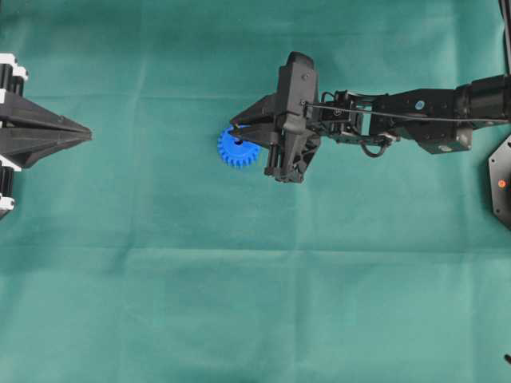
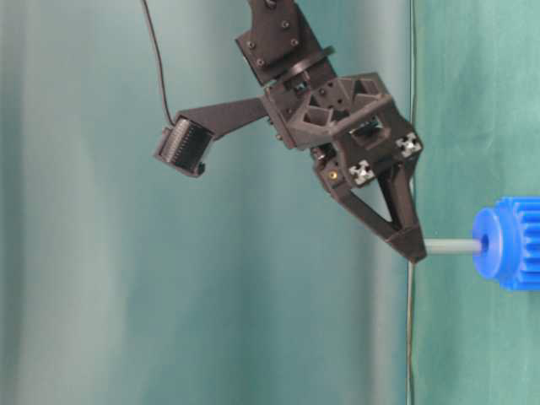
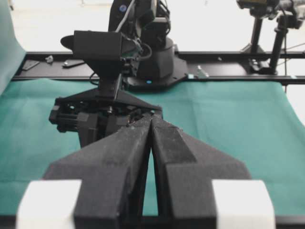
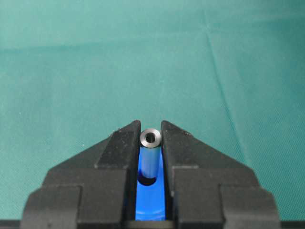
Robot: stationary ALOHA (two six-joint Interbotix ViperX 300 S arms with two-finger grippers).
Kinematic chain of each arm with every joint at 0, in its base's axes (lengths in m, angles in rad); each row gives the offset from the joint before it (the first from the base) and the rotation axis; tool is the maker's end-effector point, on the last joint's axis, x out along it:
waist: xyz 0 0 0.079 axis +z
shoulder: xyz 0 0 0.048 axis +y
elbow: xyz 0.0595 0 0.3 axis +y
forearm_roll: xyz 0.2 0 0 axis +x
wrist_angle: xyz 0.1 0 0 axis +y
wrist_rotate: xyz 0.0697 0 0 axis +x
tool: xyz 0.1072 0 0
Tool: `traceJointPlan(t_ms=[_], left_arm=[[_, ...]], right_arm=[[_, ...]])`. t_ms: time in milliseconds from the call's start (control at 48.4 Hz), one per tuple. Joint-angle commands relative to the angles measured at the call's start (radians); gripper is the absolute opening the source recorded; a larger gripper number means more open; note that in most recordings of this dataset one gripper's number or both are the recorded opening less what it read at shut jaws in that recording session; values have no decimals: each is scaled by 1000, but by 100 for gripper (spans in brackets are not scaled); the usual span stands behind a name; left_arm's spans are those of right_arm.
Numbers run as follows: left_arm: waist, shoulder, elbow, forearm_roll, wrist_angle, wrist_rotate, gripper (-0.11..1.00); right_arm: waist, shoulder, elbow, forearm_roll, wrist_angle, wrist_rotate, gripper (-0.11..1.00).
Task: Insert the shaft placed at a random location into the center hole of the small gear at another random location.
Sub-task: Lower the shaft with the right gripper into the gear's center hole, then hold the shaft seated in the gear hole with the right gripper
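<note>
The small gear (image 1: 235, 148) is bright blue and lies on the green cloth near the middle; it also shows in the table-level view (image 2: 511, 245). The shaft (image 4: 150, 152), a short silvery pin, stands with its lower end in the center hole (image 4: 148, 180) of the hub. It sticks out of the hub in the table-level view (image 2: 451, 246). My right gripper (image 4: 150, 131) is shut on the shaft's upper end, directly over the gear (image 4: 150, 205). My left gripper (image 3: 151, 118) is shut and empty, at the overhead view's left edge (image 1: 86, 132).
The green cloth (image 1: 239, 303) covers the table. The right arm (image 1: 415, 116) reaches in from the right. A black base with a red dot (image 1: 501, 183) sits at the right edge. A black rail (image 3: 228, 78) runs along the far edge.
</note>
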Motion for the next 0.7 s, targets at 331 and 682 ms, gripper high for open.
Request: traceJointPlan(t_ms=[331, 682], left_arm=[[-2, 3, -17, 2, -8, 0, 0], [-2, 3, -17, 2, -5, 0, 0]], right_arm=[[3, 17, -14, 23, -26, 17, 13], [3, -25, -12, 25, -17, 14, 13]])
